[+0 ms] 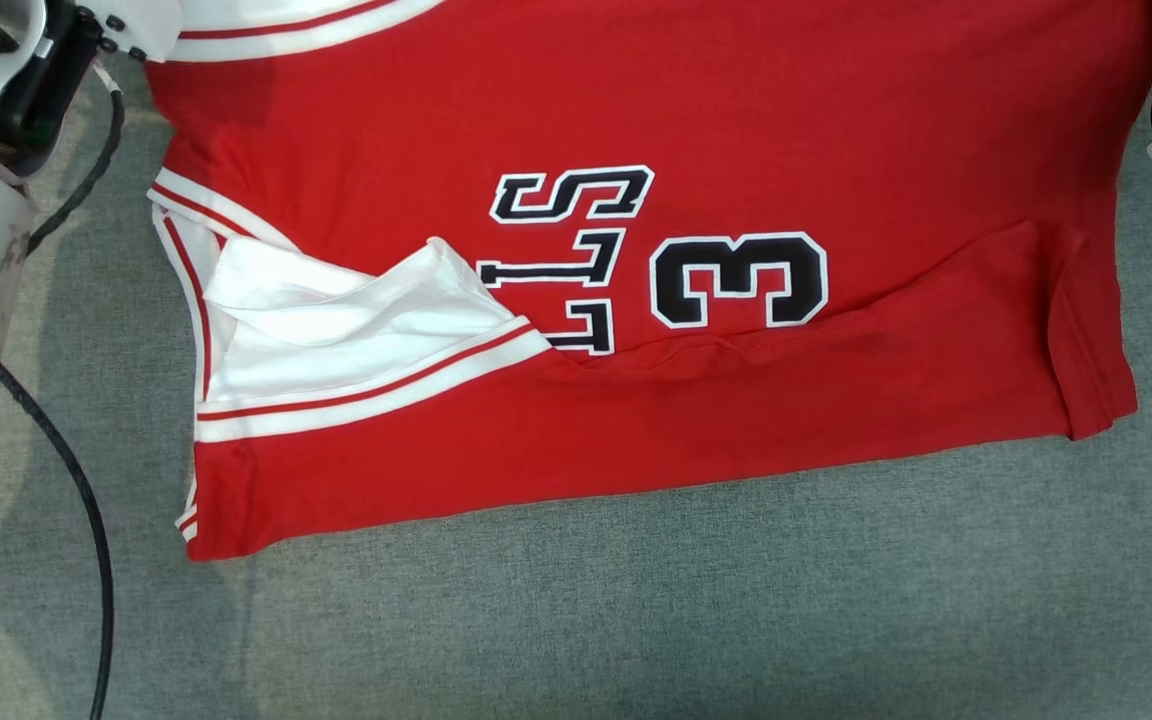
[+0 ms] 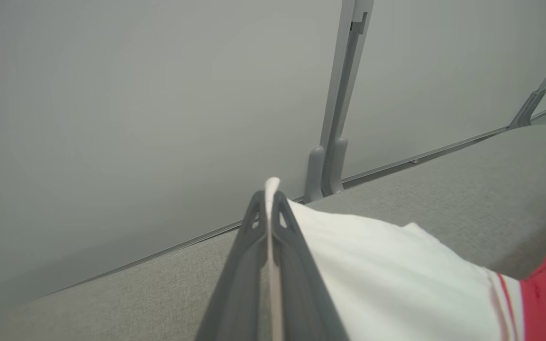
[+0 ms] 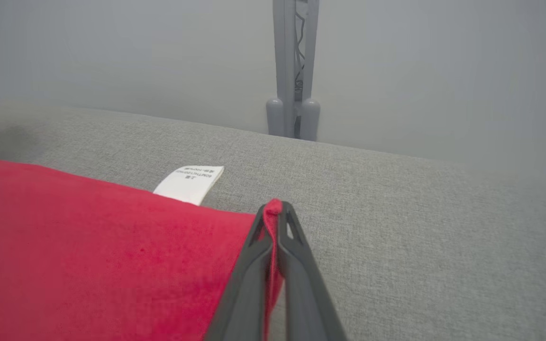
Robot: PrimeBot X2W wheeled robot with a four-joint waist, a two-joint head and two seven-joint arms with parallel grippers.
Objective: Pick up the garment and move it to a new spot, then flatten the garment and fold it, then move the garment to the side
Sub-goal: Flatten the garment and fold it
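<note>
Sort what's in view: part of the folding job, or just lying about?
Job: red garment; left gripper, shut on its white trim; right gripper, shut on its red edge.
Just there: grey cloth surface; black cable; grey post behind.

Head view: bright and even, soft light from overhead, no glare. The jersey (image 1: pixel 836 120) reads crisp, lettering sharp. A faint shadow dulls its top left corner. Broad soft shadows lie on the grey cloth (image 1: pixel 636 600) at the left and along the bottom. Both wrist views are hazier: the wall (image 2: pixel 112 94) is washed out and soft, the fingers (image 2: pixel 242 284) blur up close, and the label (image 3: pixel 190 182) print is too small to read.
</note>
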